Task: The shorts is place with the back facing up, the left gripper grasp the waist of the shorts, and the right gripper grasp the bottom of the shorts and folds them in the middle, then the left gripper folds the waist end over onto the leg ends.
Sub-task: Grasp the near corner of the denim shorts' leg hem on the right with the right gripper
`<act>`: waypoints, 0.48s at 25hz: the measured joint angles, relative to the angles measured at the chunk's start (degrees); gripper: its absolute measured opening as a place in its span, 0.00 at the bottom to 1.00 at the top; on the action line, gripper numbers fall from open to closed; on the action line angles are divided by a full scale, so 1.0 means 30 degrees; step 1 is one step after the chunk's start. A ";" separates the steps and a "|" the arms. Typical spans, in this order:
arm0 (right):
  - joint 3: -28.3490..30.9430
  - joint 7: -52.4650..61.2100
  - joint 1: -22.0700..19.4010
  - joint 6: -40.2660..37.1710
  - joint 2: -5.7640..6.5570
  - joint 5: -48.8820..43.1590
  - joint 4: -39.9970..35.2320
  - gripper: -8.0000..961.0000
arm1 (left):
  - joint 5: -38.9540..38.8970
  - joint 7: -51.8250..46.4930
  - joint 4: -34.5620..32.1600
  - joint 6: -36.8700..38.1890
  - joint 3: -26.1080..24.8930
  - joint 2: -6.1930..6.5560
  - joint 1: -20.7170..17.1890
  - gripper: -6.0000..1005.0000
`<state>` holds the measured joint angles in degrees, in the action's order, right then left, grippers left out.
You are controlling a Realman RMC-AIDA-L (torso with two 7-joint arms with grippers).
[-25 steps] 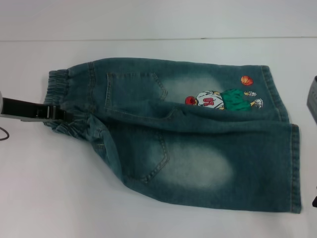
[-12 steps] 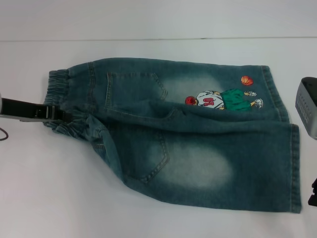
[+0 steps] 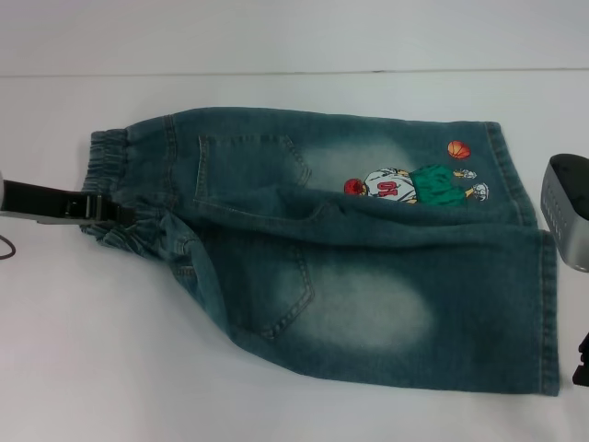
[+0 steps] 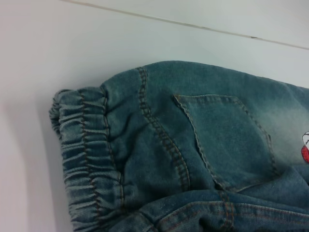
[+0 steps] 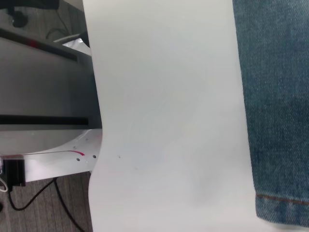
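**Right arm closing on the hems while the left grips the band**

The shorts [image 3: 331, 239] are lying back-up on the white counter [image 3: 276, 387], stretched sideways, and everything else is best placed from them. The waist [image 3: 115, 189], the ruffled elastic band, is forming their left end; the bottom [image 3: 538, 276], the two straight stitched hems, is forming their right end, with the embroidered player [image 3: 414, 184] just inside the far hem.

The left gripper [image 3: 118, 214] is reaching in from beyond the waist end, and its fingers are sitting at the near part of the band, where the denim is bunching up around them. They look clenched on the waist, though the contact itself is partly hidden by the folds. The left wrist view is showing only the band and a back pocket [image 4: 227, 140], no fingers.

The right gripper [image 3: 569, 226] is hanging just off the hem end, apart from the cloth; only its housing is showing, so I cannot tell how its fingers are standing. Its wrist view is showing bare counter and one hem corner [image 5: 282, 203].

The step in hand, as I judge it, is taking the bottom. Doing it well probably means coming in low across the counter, catching a hem edge level with the left grip, and pinching past the stitched seam so the thick denim is not slipping out during the fold.
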<state>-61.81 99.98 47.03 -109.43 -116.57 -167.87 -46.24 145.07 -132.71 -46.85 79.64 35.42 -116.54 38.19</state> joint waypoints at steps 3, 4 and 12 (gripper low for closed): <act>-0.0131 0.0106 0.0005 0.0182 -0.0010 0.0000 0.0083 0.87 | -0.0011 0.0000 -0.0001 -0.0005 0.0000 0.0000 0.0004 0.05; -0.0164 0.0146 0.0018 0.0254 -0.0016 0.0001 0.0132 0.87 | -0.0014 0.0000 -0.0001 -0.0005 -0.0001 0.0000 0.0006 0.05; -0.0304 0.0155 0.0083 0.0528 -0.0171 0.0001 0.0317 0.86 | -0.0018 0.0141 0.0068 -0.0005 -0.0046 0.0000 0.0015 0.05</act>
<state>-62.73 100.45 47.28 -107.85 -117.08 -167.87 -45.28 145.01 -132.29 -46.64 79.62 35.28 -116.54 38.23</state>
